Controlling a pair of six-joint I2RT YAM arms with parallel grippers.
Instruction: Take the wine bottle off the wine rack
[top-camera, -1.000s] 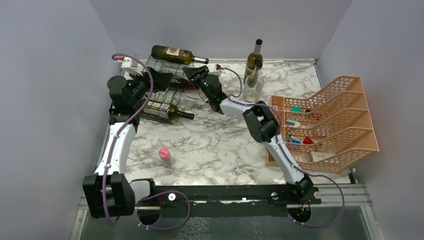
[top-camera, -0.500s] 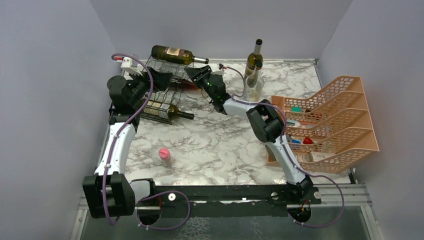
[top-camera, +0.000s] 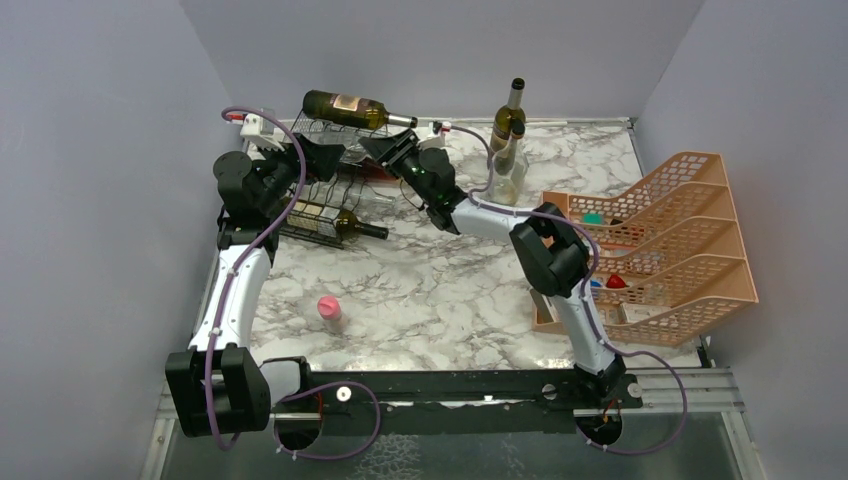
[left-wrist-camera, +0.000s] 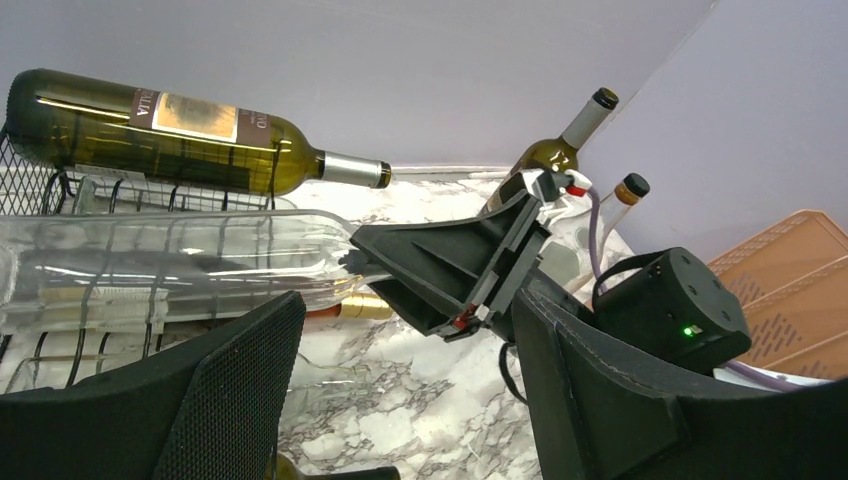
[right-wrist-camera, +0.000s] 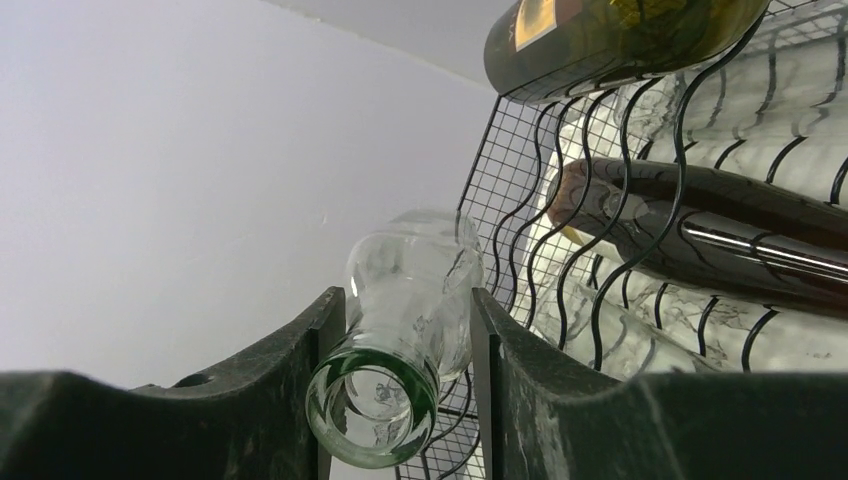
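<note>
Your right end effector (right-wrist-camera: 405, 325) is clamped on the neck of the clear glass wine bottle (left-wrist-camera: 170, 270). That bottle lies on its side in an upper cell of the black thin-wire wine rack (top-camera: 318, 192), at the far left of the white marble-patterned counter (top-camera: 450, 285), with its open mouth pointing toward the right arm. Your left end effector (left-wrist-camera: 400, 340) hovers just beside the rack with its fingers spread wide apart, while a dark green wine bottle with a tan label (top-camera: 350, 107) lies across the rack's top, just above the clear one.
</note>
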